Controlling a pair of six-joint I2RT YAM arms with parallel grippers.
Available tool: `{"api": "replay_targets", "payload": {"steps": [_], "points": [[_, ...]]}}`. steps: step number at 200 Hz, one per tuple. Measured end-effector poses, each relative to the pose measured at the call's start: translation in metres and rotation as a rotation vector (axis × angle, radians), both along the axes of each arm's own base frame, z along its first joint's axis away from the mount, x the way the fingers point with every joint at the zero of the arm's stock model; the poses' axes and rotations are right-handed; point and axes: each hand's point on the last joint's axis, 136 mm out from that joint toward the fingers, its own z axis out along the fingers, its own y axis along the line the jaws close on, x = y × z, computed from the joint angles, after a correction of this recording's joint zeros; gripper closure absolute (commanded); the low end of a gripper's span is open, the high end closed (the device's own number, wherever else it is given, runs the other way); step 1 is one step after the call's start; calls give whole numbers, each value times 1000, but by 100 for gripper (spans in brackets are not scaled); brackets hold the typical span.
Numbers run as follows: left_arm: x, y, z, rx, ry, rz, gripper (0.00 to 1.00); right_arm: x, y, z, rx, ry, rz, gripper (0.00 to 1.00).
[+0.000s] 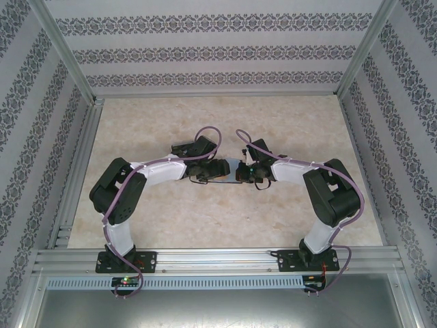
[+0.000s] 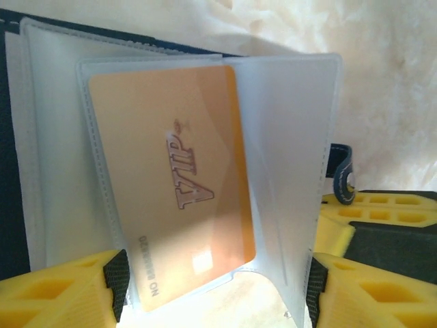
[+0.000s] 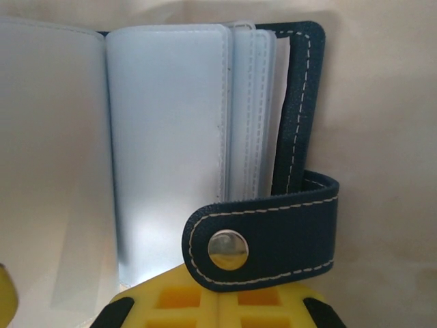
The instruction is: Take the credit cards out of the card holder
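The card holder lies open mid-table between both arms. Its navy cover has white stitching, and its clear sleeves fan out. One orange credit card marked VIP sits inside a clear sleeve. My left gripper is open, its black pads at either edge of that sleeve. My right gripper is shut. Its yellow fingertips sit at the holder's near edge, under the snap tab. They pinch that edge.
The beige tabletop stretches round the holder. Patterned walls and aluminium rails fence it on the sides and at the back. The right gripper's yellow fingers sit close beside my left gripper's right finger.
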Motion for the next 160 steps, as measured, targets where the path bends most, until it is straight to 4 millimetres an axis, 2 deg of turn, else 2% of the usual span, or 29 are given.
{"api": "replay_targets", "payload": {"steps": [35, 47, 95, 130, 160], "points": [[0, -2, 2, -8, -2, -8, 12, 0, 0, 0, 3, -4, -2, 95], [0, -2, 2, -10, -1, -10, 9, 0, 0, 1, 3, -4, -2, 92], [-1, -8, 5, -41, -2, -27, 14, -9, -6, 3, -4, 13, -8, 89], [3, -25, 19, -121, -28, -67, 18, -10, -14, 15, 10, -5, -41, 89], [10, -54, 35, -192, -58, -115, 19, -11, -27, 27, 24, -31, -88, 87]]}}
